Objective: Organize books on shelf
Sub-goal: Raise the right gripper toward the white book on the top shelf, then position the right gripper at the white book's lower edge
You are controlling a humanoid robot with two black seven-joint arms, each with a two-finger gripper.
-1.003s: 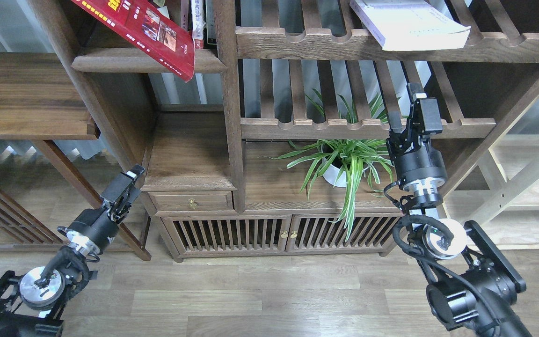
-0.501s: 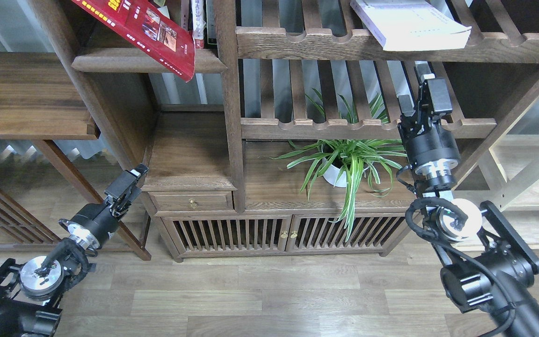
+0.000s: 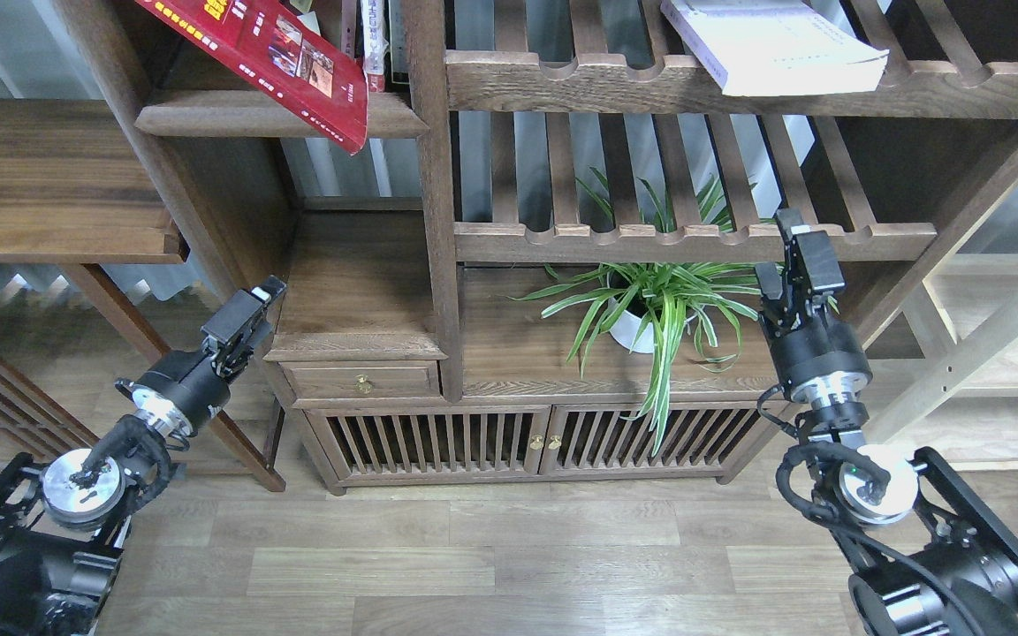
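A dark red book (image 3: 284, 66) with small photos leans tilted, its lower corner hanging over the front of the solid dark shelf (image 3: 208, 119) at upper left. A thick white book (image 3: 770, 44) lies flat on the top slatted rack at upper right. The yellow-green book is out of view. My left gripper (image 3: 253, 305) is low beside the bookcase's left post, empty, its fingers not told apart. My right gripper (image 3: 792, 252) is in front of the lower slatted rack's rail, well below the white book, empty, its fingers apart.
Several upright books (image 3: 372, 40) stand behind the red one. A potted spider plant (image 3: 650, 305) sits on the cabinet top (image 3: 509, 353) left of my right gripper. The lower slatted rack (image 3: 695, 238) is just behind that gripper. A side table (image 3: 49, 194) stands at left.
My right gripper moved slightly down, staying by the lower rack's rail. My left gripper moved slightly up. The books have not moved.
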